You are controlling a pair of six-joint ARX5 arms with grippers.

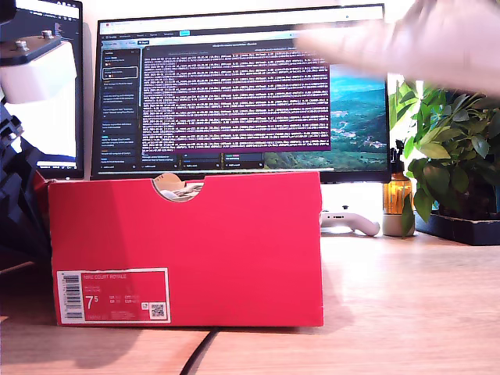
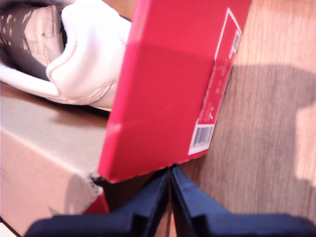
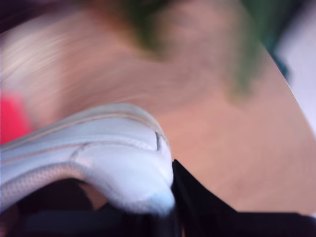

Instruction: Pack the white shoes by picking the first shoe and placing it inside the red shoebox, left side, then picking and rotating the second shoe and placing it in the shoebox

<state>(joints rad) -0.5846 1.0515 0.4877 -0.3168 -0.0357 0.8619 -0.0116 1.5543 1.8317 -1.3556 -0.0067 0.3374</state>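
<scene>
The red shoebox (image 1: 187,250) stands on the wooden surface (image 1: 406,305) with its short end facing the exterior view, its long axis running away from that view's camera, the barcode label (image 1: 113,295) at the lower left of that face. Through the half-round notch in its top edge a bit of white shows.

Two white shoes are in sight, one per wrist view. The first shoe (image 2: 84,59) lies in the shoebox (image 2: 168,84), its heel against the red wall. The second shoe (image 3: 98,153) is blurred, its heel collar at my second hand (image 3: 173,217), which is clamped on it. In the exterior view a pale smear (image 1: 406,39) crosses the top right, too blurred to name.

My first hand (image 2: 170,207) has its fingers pressed together, holding nothing, just beside the box corner.
</scene>
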